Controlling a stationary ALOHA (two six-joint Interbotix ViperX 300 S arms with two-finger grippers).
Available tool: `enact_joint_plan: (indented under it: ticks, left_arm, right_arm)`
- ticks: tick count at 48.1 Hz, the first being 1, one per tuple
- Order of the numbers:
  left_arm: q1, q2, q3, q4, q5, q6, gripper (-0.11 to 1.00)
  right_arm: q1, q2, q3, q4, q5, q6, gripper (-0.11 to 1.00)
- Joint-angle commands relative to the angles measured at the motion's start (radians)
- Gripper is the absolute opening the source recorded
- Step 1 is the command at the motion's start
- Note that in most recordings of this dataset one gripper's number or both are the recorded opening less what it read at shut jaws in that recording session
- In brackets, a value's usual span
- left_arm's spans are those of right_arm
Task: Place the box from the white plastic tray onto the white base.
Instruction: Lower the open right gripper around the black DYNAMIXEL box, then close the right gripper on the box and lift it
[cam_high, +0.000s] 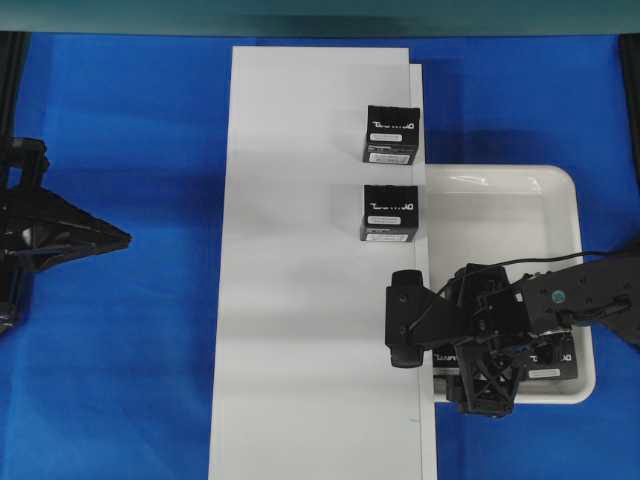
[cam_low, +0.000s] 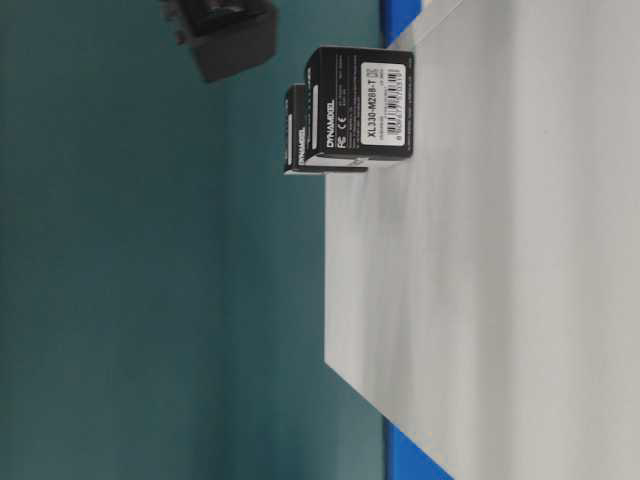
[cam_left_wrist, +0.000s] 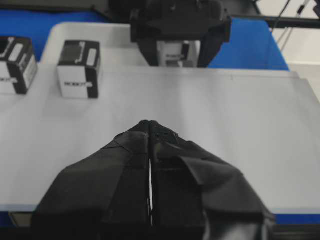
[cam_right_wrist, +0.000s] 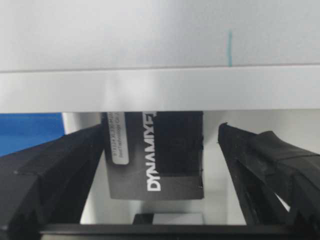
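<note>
From above, the right gripper (cam_high: 480, 385) hangs over the near end of the tray (cam_high: 560, 180), right where a box (cam_high: 545, 362) sits half-hidden under the arm. Two more boxes (cam_high: 391, 134) already stand on the board (cam_high: 300, 300) along its tray-side edge, one behind the other. The left gripper (cam_high: 110, 238) waits well off to the side over the blue cloth (cam_high: 130, 120).

The low side view shows only those two placed boxes (cam_low: 360, 103) on the board; the tray is out of sight.

From the left wrist, its own jaws are pressed together, holding nothing, and the right arm (cam_left_wrist: 180, 25) looms across the board.

The right wrist view matters most: the jaws stand wide apart with the box (cam_right_wrist: 160, 150) between them, untouched on the right side; on the left I can't tell whether it touches. I'd say the thing to do well here is to come down square, keep the box centred, and close evenly on its two flat sides, since the board's edge (cam_right_wrist: 160, 90) sits close ahead and a skewed grip could catch it on the lift.
</note>
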Motion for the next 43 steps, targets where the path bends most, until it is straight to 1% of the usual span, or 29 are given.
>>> enact_joint_plan:
  ticks: [1,22,24,27,33,39,43]
  left_arm:
    - [-0.002,0.008,-0.028,0.002,-0.005,-0.002,-0.05]
    - [-0.002,0.008,-0.028,0.002,-0.006,-0.002,-0.05]
    - [0.000,0.008,-0.028,0.002,-0.006,-0.002,-0.05]
    - [-0.002,0.008,-0.028,0.002,-0.006,-0.002,-0.05]
    - [0.003,0.005,-0.028,0.002,-0.005,-0.002,-0.05]
    - [0.002,0.002,-0.028,0.002,-0.005,-0.002,-0.05]
    - [0.002,0.003,-0.028,0.002,-0.005,-0.002,-0.05]
  right_arm:
    - [0.002,0.017,0.006,-0.002,-0.014,0.000,1.00]
    - [0.002,0.018,0.009,0.000,-0.035,0.005,0.99]
    - [0.003,0.018,0.008,0.002,-0.034,0.005,0.96]
    - [0.008,0.018,0.006,0.011,-0.026,0.006,0.87]
    - [0.012,0.018,0.005,0.017,-0.020,0.006,0.60]
    - [0.015,0.014,0.005,0.020,-0.009,0.008,0.59]
    - [0.012,-0.006,0.003,0.020,0.028,0.008,0.59]
